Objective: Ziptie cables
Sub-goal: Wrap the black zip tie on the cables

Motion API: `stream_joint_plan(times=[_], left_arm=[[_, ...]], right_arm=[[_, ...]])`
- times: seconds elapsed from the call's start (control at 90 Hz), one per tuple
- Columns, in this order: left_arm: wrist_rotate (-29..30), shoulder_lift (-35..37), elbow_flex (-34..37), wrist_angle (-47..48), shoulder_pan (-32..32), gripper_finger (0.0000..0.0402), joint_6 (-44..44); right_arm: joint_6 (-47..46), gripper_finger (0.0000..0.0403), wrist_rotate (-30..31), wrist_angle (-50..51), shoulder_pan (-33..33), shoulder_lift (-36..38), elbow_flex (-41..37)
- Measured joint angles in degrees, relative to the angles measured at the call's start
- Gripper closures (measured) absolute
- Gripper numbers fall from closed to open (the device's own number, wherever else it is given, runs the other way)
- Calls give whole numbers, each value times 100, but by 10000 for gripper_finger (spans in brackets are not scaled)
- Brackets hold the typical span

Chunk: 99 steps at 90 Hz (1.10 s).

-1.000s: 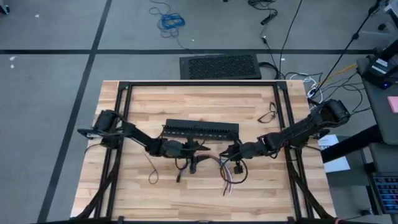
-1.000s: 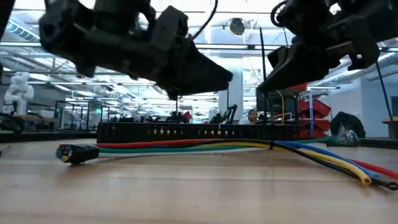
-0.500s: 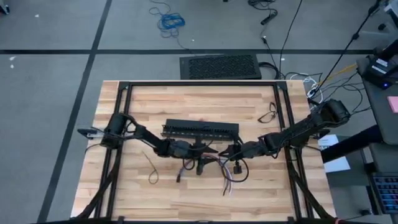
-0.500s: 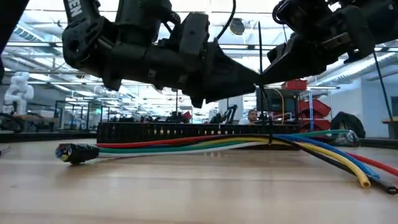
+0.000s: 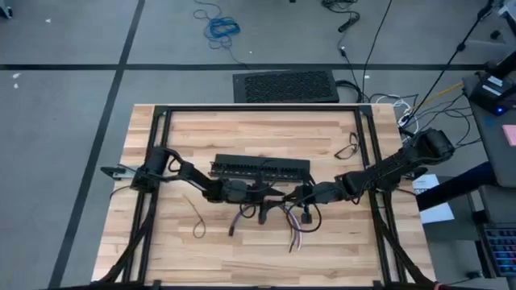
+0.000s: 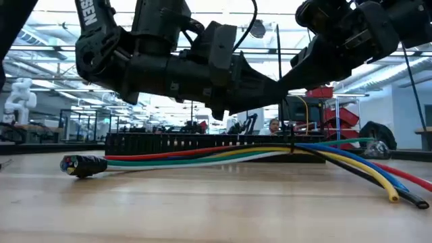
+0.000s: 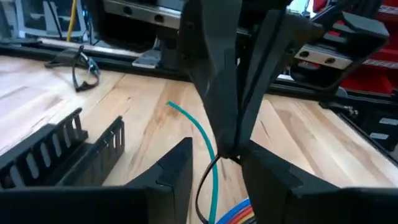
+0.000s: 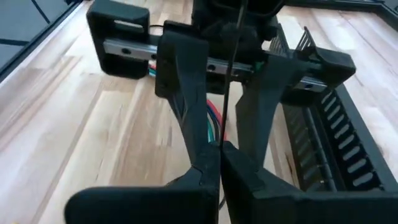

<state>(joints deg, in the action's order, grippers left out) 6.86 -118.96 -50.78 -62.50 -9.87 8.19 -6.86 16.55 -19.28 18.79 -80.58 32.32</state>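
Right fingers pinch a ziptie; left fingers gape above wooden table, workshop behind.

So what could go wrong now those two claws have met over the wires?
The right tool pinches a very thin ziptie; it could slip free. The left tool sits open right against it, so the fingers may bump. The cables fan out loosely at one end, so some might escape the loop.

cables: multicoloured bundle, flat on table, ends fanned | ziptie: thin dark strip, upright above cables
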Motion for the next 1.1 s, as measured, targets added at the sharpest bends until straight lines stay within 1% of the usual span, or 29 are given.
stream_joint_plan(times=[0.322, 0.656, 0.8, 0.956, 1.1], left_arm=[[-47, 0, -44, 126, 0, 299, -110], [-53, 0, -44, 196, -17, 360, -110], [-53, 0, -42, 215, -15, 393, -109], [32, 9, -42, 220, -21, 399, -101], [218, 4, -38, 410, -11, 400, 45]], right_arm=[[-47, 403, -8, -62, 0, -4, 0], [-16, 403, 12, -92, -9, -4, 0], [-14, 403, -13, -116, -9, -4, 0], [67, 398, -12, -252, -9, -4, 0], [106, 377, -4, -394, -60, 9, 9]])
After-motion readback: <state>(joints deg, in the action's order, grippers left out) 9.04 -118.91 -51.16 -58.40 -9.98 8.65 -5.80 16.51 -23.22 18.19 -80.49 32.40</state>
